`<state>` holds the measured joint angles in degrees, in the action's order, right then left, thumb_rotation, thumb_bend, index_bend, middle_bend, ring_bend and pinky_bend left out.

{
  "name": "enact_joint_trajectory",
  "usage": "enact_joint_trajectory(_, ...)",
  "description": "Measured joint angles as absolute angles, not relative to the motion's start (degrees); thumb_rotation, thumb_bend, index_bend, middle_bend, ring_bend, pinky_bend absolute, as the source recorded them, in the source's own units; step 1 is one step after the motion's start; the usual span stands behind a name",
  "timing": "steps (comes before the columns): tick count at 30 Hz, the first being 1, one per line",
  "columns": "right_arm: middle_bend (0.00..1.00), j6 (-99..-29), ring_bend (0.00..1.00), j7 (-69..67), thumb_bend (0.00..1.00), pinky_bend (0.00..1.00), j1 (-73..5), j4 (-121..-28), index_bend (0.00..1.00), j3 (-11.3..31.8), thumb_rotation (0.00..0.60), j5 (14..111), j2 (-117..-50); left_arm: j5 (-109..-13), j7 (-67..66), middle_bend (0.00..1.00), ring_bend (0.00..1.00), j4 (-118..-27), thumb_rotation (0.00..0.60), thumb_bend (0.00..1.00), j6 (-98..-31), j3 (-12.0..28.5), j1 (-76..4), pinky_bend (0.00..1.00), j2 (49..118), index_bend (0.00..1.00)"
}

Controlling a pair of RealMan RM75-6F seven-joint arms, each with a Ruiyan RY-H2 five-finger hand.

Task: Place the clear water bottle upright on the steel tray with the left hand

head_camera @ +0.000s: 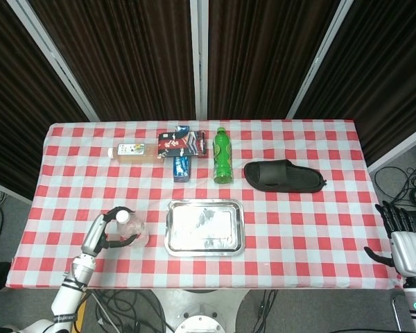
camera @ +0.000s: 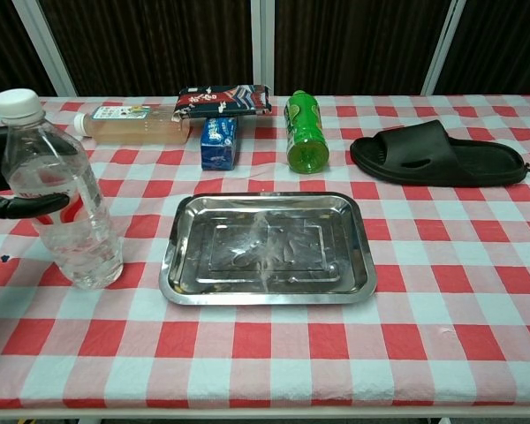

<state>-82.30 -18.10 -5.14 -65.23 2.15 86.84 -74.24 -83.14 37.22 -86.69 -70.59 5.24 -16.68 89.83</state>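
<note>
The clear water bottle (head_camera: 133, 230) (camera: 64, 199) with a white cap stands on the checked cloth, leaning slightly, just left of the steel tray (head_camera: 204, 227) (camera: 269, 247). The tray is bare. My left hand (head_camera: 111, 230) (camera: 4, 181) reaches in from the left and grips the bottle's middle, with fingers curled round its far side and the thumb on its near side. The bottle's base touches the table. My right hand (head_camera: 405, 246) hangs off the table's right edge with fingers apart and holds nothing. It does not show in the chest view.
Behind the tray are a green bottle (head_camera: 223, 156) (camera: 306, 132), a blue carton (head_camera: 182, 167) (camera: 219, 143), a snack pack (head_camera: 184, 144) and a tea bottle lying on its side (head_camera: 133, 150) (camera: 132, 124). A black slipper (head_camera: 284, 175) (camera: 437, 153) lies at back right.
</note>
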Motion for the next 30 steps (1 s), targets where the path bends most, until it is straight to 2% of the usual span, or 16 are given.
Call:
enact_joint_trajectory(3, 0.0, -82.27, 0.0, -18.22, 0.09, 0.0, -5.14, -65.16, 0.0, 2.19, 0.6, 86.79, -74.24, -83.26, 36.88, 0.63, 0.46, -87.69, 0.6, 0.32, -70.8, 5.4, -16.83, 0.48, 89.42, 0.57)
enact_joint_trajectory(9, 0.0, -82.91, 0.0, -18.63, 0.09, 0.0, -5.03, -65.39, 0.0, 2.23, 0.6, 87.05, -74.06, -84.08, 35.54, 0.63, 0.47, -90.84, 0.6, 0.32, -71.39, 7.92, -18.47, 0.49, 87.12, 0.57)
enact_joint_trajectory(17, 0.0, -84.4, 0.0, -19.15, 0.09, 0.0, -4.8, -65.98, 0.0, 2.13, 0.6, 88.06, -73.8, -81.31, 30.44, 0.65, 0.48, -98.17, 0.6, 0.33, -69.58, 18.51, -24.77, 0.5, 80.6, 0.57)
enact_joint_trajectory(20, 0.0, -84.59, 0.0, -18.88, 0.09, 0.0, -4.79, -66.35, 0.0, 2.08, 0.6, 88.25, -73.72, -78.82, 27.77, 0.65, 0.49, -101.39, 0.6, 0.32, -67.95, 21.12, -26.97, 0.5, 78.04, 0.57)
enact_joint_trajectory(23, 0.0, -84.27, 0.0, -18.69, 0.09, 0.0, -4.88, -66.6, 0.0, 2.03, 0.6, 88.22, -73.7, -77.87, 25.96, 0.65, 0.49, -101.73, 0.6, 0.32, -67.05, 20.15, -27.03, 0.5, 77.27, 0.57)
enact_joint_trajectory(27, 0.0, -84.42, 0.0, -18.62, 0.09, 0.0, -4.88, -66.87, 0.0, 2.04, 0.6, 88.25, -73.58, -75.22, 25.93, 0.65, 0.49, -99.21, 0.6, 0.33, -64.84, 16.48, -26.62, 0.5, 77.62, 0.57)
enact_joint_trajectory(30, 0.0, -84.22, 0.0, -18.43, 0.09, 0.0, -4.93, -66.8, 0.0, 2.03, 0.6, 88.2, -73.67, -74.06, 26.1, 0.65, 0.49, -98.44, 0.6, 0.33, -64.54, 17.46, -27.7, 0.5, 77.64, 0.57)
